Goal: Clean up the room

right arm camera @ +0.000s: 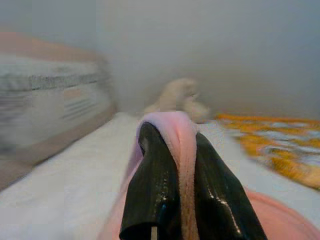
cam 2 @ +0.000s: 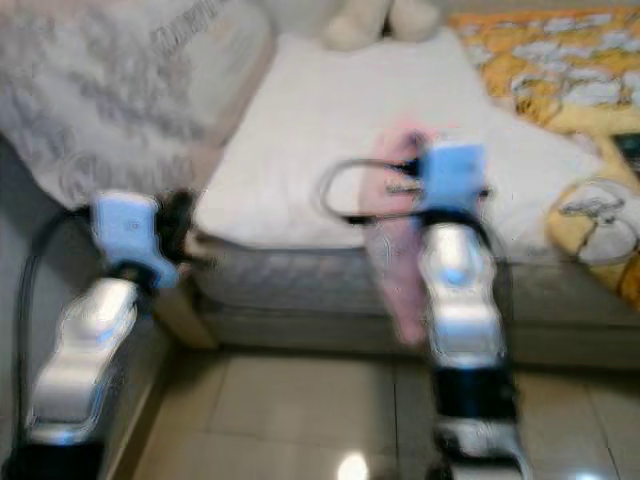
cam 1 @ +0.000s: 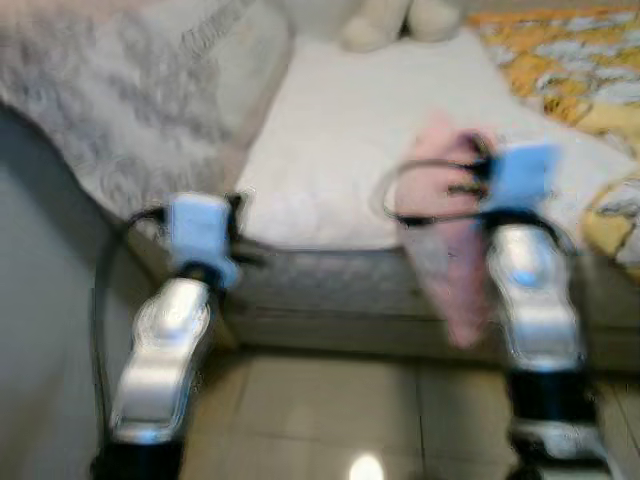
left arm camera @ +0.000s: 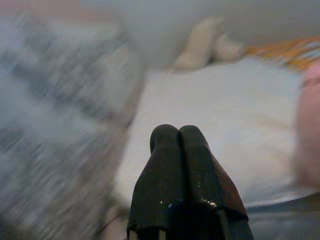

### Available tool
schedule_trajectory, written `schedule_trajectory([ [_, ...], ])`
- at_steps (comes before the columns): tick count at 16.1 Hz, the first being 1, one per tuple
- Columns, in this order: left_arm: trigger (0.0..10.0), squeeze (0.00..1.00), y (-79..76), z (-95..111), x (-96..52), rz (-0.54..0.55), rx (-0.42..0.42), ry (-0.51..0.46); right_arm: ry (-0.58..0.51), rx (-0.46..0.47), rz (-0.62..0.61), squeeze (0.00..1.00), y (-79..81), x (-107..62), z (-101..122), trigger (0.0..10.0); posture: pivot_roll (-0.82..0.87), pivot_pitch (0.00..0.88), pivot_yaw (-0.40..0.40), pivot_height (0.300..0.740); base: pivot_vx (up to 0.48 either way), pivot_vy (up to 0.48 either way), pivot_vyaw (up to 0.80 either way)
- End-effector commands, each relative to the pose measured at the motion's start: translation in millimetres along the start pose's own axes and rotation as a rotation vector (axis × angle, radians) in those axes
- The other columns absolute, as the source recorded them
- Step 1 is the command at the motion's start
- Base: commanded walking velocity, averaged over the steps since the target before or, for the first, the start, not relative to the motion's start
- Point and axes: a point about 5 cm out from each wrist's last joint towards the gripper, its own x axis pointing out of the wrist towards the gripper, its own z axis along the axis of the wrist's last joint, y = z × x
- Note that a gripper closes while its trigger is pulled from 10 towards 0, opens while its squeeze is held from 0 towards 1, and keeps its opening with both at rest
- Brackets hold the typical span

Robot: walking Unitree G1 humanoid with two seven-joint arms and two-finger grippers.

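A pink cloth (cam 1: 452, 270) hangs from my right gripper (right arm camera: 175, 137), which is shut on it above the front edge of the bed's white mattress (cam 1: 350, 130). In the right wrist view the pink cloth (right arm camera: 182, 150) is pinched between the two black fingers (right arm camera: 155, 185). My left gripper (left arm camera: 178, 132) is shut with nothing in it, held near the bed's left front corner; its arm (cam 1: 170, 340) shows at the left of the eye views.
An orange and white blanket (cam 1: 560, 60) lies on the right of the bed. A cream plush toy (cam 1: 395, 20) sits at the far end. A grey patterned cover (cam 1: 110, 90) is at the left. Tiled floor (cam 1: 330, 420) lies below.
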Motion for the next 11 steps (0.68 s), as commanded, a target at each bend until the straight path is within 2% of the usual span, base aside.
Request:
schedule_trajectory([
  [1, 10.0, 0.0, -3.0, 1, 2.4, 0.005, -0.021, 0.004, -0.108, -0.002, -0.005, 0.0, -3.6, 9.5, 21, 10.0, -0.16, 0.0, 0.132, 0.74, 0.394, 0.274, 0.0],
  [6, 10.0, 0.0, -3.2, -1, 5.8, -0.001, -0.011, 0.011, -0.16, -0.006, 0.02, 0.0, -0.1, 22.0, 31, 10.0, -0.15, 0.0, 0.121, 0.74, 0.399, 0.265, 0.0],
  [7, 10.0, 0.0, -3.4, 0, 6.4, -0.001, -0.011, 0.011, -0.174, -0.008, 0.018, 0.0, -1.5, 24.0, 33, 10.0, -0.15, 0.0, 0.12, 0.74, 0.435, 0.0, 0.0],
  [11, 10.0, 0.0, -10.6, 1, 9.2, -0.037, -0.01, 0.002, -0.285, -0.038, 0.001, 0.0, -19.6, 54.2, 70, 10.0, -0.16, 0.0, 0.125, 0.74, 0.446, 0.0, 0.0],
])
